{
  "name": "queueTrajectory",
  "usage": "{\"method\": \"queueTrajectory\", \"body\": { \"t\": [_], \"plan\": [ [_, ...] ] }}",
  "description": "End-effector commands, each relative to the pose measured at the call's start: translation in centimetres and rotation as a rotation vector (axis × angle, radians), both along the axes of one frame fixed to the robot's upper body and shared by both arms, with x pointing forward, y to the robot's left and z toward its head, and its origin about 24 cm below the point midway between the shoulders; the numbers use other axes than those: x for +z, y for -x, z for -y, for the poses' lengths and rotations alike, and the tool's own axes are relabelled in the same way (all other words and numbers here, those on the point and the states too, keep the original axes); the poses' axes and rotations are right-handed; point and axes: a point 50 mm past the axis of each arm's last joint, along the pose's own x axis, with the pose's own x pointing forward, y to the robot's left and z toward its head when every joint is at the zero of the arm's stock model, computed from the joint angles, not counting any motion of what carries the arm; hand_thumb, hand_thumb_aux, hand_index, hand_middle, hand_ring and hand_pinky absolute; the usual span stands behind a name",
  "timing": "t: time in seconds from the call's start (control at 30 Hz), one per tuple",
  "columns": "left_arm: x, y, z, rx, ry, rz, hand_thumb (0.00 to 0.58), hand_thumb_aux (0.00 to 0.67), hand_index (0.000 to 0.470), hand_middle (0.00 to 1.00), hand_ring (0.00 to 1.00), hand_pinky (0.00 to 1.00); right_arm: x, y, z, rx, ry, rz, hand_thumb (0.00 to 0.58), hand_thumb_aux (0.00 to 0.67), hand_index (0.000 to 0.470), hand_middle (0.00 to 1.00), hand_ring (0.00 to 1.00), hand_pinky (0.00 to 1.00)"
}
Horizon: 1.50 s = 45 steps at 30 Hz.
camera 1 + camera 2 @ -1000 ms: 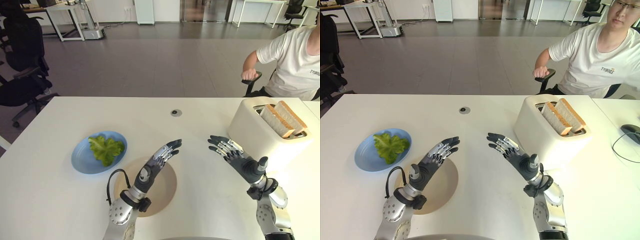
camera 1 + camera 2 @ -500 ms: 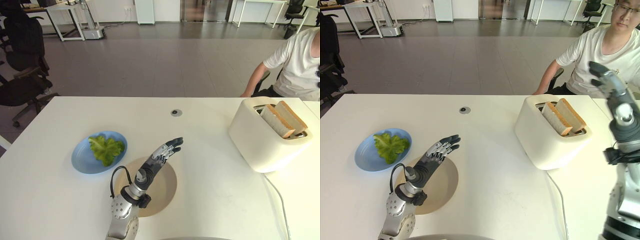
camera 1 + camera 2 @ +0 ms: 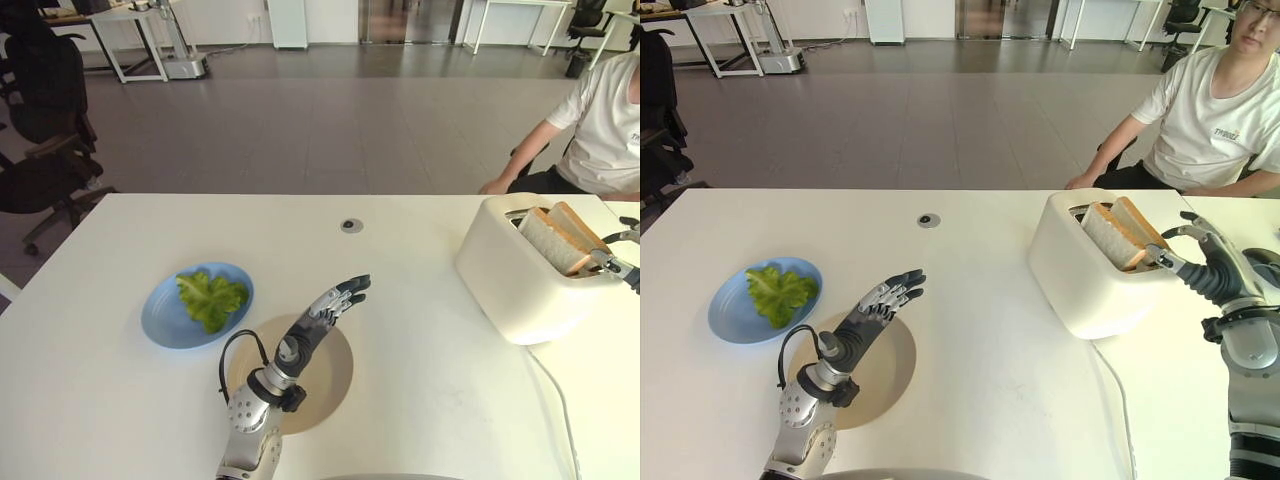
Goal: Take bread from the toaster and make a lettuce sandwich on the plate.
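1. Bread: two pale slices with brown crusts [image 3: 1118, 232] stand upright in the slots of the white boxy toaster [image 3: 1075, 285], far right on the white table [image 3: 990, 330]. Neither is pulled yet.
2. Change: right hand [image 3: 1212, 270] has swung from mid-table, up high over the right edge, and is now down at the toaster's right side, level with the slice tops.
3. Right hand state: fingers apart in a curved pre-grasp, tips [image 3: 1160, 258] at the edge of the nearer slice. Not clamped on it, as far as I can see.
4. Left hand [image 3: 880, 303]: flat, fingers spread, holding nothing. It has stayed over the round tan plate [image 3: 890, 375] near centre.
5. Green lettuce leaf [image 3: 780, 292] sits on the round blue plate [image 3: 725, 318], left of the tan plate, untouched.
6. Meaning: we're at step one, the approach looks done, and the next move is to close on the slice and lift straight up.
7. Risk: a grip on one edge only may let the slice tilt or jam in the slot.
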Motion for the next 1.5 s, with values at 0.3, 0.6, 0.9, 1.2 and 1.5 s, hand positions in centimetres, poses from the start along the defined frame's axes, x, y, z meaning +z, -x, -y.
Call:
{"method": "queueTrajectory", "body": {
  "t": [0.3, 0.6, 0.9, 1.2, 1.5],
  "plan": [
    [-0.1, -0.2, -0.1, 0.002, -0.024, 0.011, 0.000, 0.000, 0.000, 0.00, 0.00, 0.00, -1.7, -1.0, -2.2, 0.105, -0.095, -0.057, 0.574, 0.602, 0.422, 0.00, 0.00, 0.00],
    [-0.2, -0.3, -0.2, 0.002, -0.030, 0.012, 0.000, 0.000, 0.000, 0.00, 0.00, 0.00, -2.6, -1.0, -1.7, 0.082, -0.081, -0.093, 0.530, 0.473, 0.332, 0.00, 0.00, 0.00],
    [-0.2, -0.5, -0.3, 0.003, -0.028, 0.017, 0.000, 0.000, 0.000, 0.00, 0.00, 0.00, -2.5, -1.1, -1.3, 0.077, -0.096, -0.066, 0.580, 0.670, 0.470, 0.00, 0.00, 0.00],
    [0.6, -0.6, -1.3, 0.052, -0.017, 0.055, 0.000, 0.000, 0.000, 0.00, 0.00, 0.00, 0.4, -1.4, -1.8, 0.130, -0.237, 0.134, 0.580, 0.670, 0.470, 0.00, 0.00, 0.00],
    [4.8, -1.3, -10.1, 0.378, -0.313, 0.149, 0.000, 0.000, 0.000, 0.00, 0.00, 0.00, 8.1, 0.8, -5.0, 0.492, -0.612, 0.426, 0.580, 0.670, 0.470, 0.00, 0.00, 0.00]
  ]
}}
